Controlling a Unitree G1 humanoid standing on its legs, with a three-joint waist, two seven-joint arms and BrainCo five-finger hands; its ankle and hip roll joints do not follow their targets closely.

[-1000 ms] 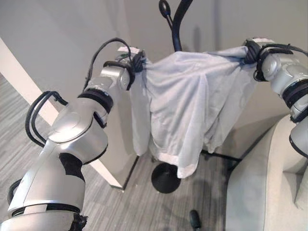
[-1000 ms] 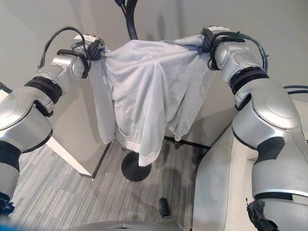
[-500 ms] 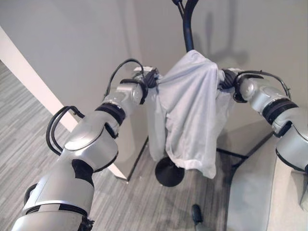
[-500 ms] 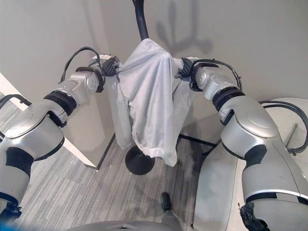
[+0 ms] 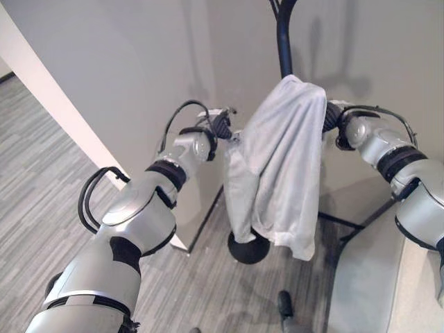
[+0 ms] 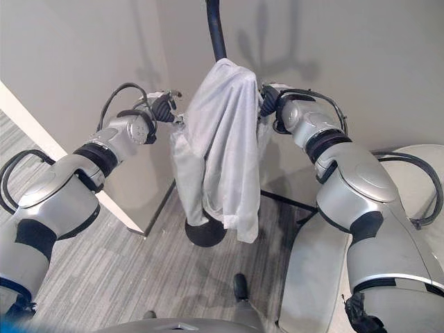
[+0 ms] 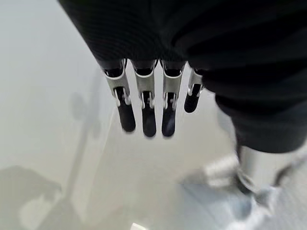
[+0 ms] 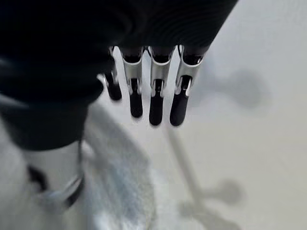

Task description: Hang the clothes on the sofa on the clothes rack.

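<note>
Between left hand (image 5: 223, 128) and right hand (image 5: 331, 116), both open and empty: shirt (image 5: 277, 163) draped lengthwise down over rack (image 5: 284, 38), right hand nearer.

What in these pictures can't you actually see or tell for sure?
- The top of the clothes rack: cut off by the upper edge of both eye views.
- What the white shirt hangs from: hidden under its own cloth.
- The rack's round base: partly covered by the shirt's hem.
- The sofa: cut off by the lower right edges.
- The left hand and right hand show straight fingers holding nothing.
</note>
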